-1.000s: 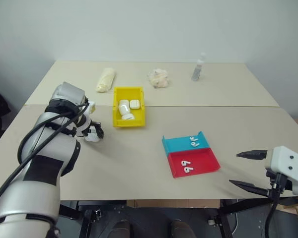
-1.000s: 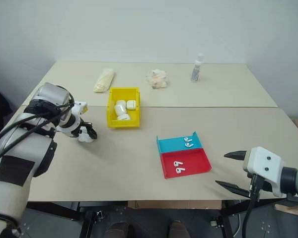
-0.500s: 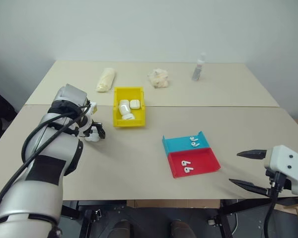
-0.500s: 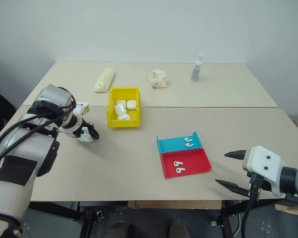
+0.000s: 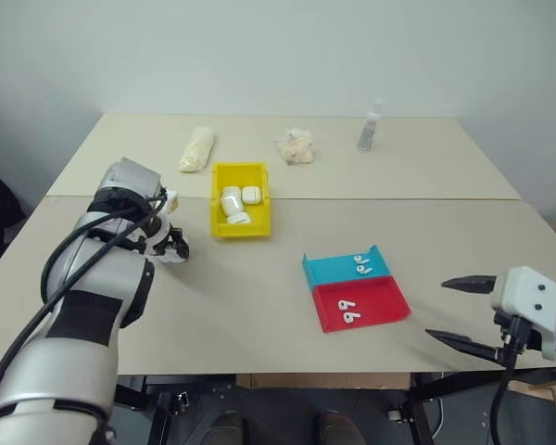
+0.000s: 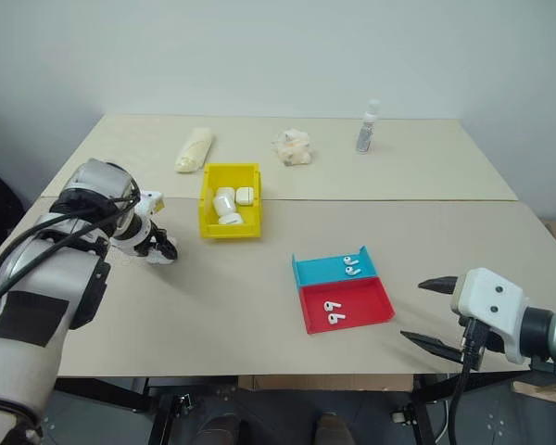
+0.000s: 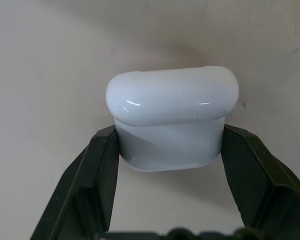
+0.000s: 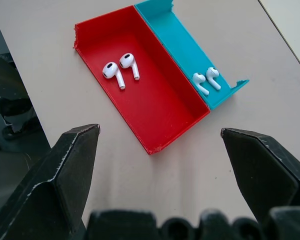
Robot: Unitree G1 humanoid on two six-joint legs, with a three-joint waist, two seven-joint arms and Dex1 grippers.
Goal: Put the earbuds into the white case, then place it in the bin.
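Note:
A closed white case (image 7: 172,117) rests on the table just left of the yellow bin (image 5: 215,199). My left gripper (image 5: 173,250) points down at it and is shut on it, a black finger (image 7: 102,165) pressed against each side of its lower half. Three more white cases lie inside the bin. One pair of earbuds (image 8: 121,67) lies in the red half of a flat tray (image 5: 389,311), and another pair (image 8: 206,80) lies in the blue half. My right gripper (image 5: 463,311) hangs open above the table's front right part, right of the tray.
Along the far side of the table lie a rolled cream cloth (image 5: 197,148), a crumpled pale wad (image 5: 296,146) and a small clear bottle (image 5: 371,125). A seam runs across the table behind the bin.
The left gripper's fingers have closed onto the white case that they stood around before. Neither arm has shifted.

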